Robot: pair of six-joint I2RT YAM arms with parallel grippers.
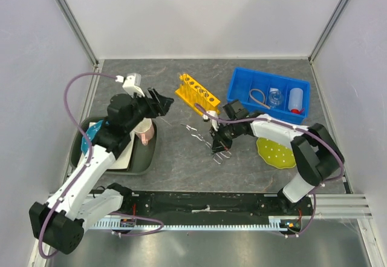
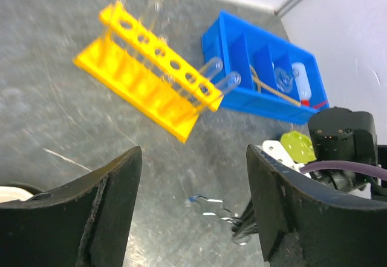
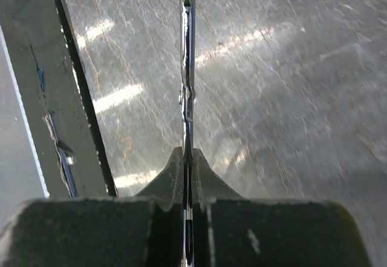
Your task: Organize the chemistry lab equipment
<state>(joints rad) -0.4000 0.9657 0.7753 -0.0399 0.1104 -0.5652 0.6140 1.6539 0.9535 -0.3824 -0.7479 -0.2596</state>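
Note:
The metal tongs [image 3: 187,91] are pinched edge-on between the jaws of my right gripper [image 3: 188,153], which is shut on them just above the tabletop. From above, that right gripper [image 1: 218,143] sits mid-table with the tongs [image 1: 221,154] at its tip. My left gripper [image 2: 193,158] hangs open and empty, looking down on the tongs [image 2: 225,212]; overhead, this left gripper [image 1: 159,102] is left of the yellow rack [image 1: 197,92]. Thin clear rods [image 2: 213,67] stand in the rack [image 2: 151,79]. The squeeze bottle [image 1: 295,100], flask [image 1: 276,97] and rubber loop [image 1: 259,96] lie in the blue bin [image 1: 242,80].
A green dotted plate [image 1: 276,152] lies under the right forearm. At the left, a dark tray [image 1: 145,161] holds the cream mug [image 1: 145,132] and a blue plate [image 1: 91,135]. A black rail [image 1: 205,201] runs along the near edge.

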